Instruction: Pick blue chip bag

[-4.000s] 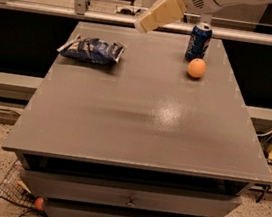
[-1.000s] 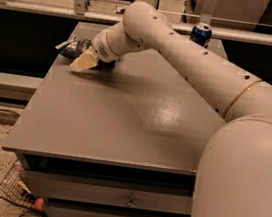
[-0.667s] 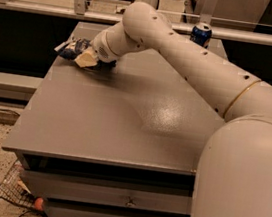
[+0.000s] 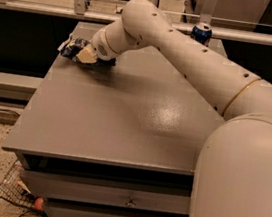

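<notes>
Gripper down at the ten o'clock corner of the table, right on the blue chip bag; clamped or not, I cannot tell from this camera view. Best play, I'd say: squeeze firmly on the crumpled foil, then lift straight up so it can't slip. Bag looks dark blue, crinkled, with white markings, poking out at the gripper's nine o'clock. Soda can stands well apart at one o'clock
</notes>
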`<state>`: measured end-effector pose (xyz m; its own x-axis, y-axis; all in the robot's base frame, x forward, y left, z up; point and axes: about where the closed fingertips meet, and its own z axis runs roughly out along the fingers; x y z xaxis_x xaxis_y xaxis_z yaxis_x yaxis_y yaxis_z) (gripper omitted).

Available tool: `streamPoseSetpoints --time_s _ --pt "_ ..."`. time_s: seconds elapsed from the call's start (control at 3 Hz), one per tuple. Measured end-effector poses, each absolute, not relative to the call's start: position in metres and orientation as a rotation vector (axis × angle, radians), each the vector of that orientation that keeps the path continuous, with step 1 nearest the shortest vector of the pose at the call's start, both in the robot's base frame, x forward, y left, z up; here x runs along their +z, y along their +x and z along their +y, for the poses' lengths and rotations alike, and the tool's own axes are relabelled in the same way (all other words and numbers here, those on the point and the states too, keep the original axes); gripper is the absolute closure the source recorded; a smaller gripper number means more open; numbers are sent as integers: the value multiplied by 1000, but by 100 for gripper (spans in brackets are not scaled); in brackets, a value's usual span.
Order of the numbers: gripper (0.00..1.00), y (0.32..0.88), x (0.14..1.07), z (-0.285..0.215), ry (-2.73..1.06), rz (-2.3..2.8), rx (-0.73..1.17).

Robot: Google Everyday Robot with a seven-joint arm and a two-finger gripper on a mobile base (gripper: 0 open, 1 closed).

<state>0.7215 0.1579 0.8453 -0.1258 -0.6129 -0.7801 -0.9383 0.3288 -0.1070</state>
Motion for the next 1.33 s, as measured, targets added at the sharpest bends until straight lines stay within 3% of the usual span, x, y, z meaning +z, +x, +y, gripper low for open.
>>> streamPoseSetpoints --time_s 1.33 --pt "100 721 846 158 -1375 1835 542"
